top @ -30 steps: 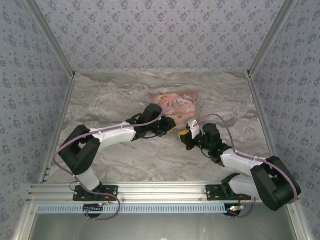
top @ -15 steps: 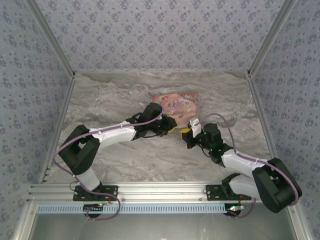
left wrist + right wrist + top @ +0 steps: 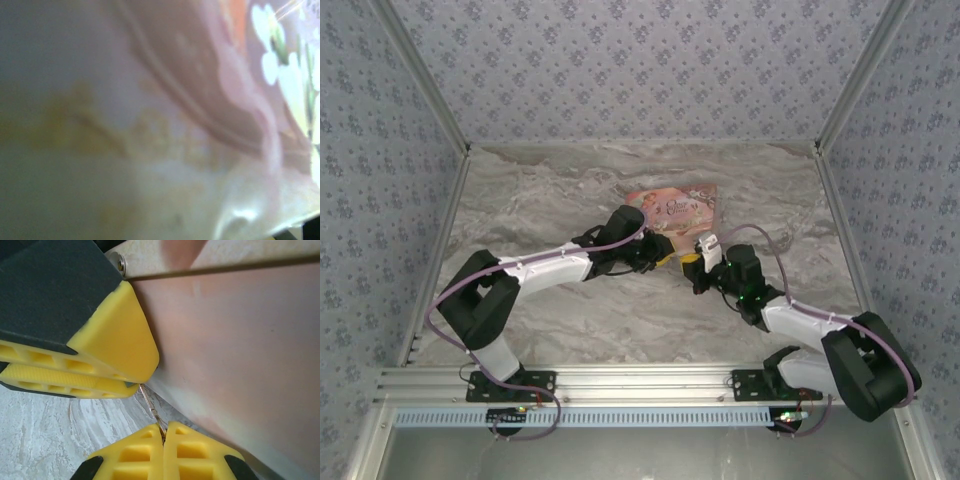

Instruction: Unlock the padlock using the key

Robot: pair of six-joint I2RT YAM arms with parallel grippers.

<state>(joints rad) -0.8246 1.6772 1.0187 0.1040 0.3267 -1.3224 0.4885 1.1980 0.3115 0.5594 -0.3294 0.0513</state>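
In the right wrist view my right gripper [image 3: 164, 432] is shut on the key [image 3: 151, 407], a thin silvery sliver that slants up and left from between its yellow fingertips. The key's far end meets the tips of my left gripper [image 3: 132, 382], whose two yellow fingers are pressed close together. Only a teal sliver of the padlock [image 3: 129, 384] shows between them. From above, the left gripper [image 3: 665, 258] and right gripper [image 3: 694, 264] meet tip to tip just in front of the pink tin. The padlock and key are too small to make out there.
The pink illustrated tin [image 3: 672, 207] lies on the marble table [image 3: 550, 200] right behind both grippers. Its side wall [image 3: 240, 350] runs close along the right of the key. The left wrist view is a blur of the tin's printed surface [image 3: 200, 75], very near.
My right gripper has moved slightly forward and up towards the left gripper's tips and the tin. The left arm has stayed put.
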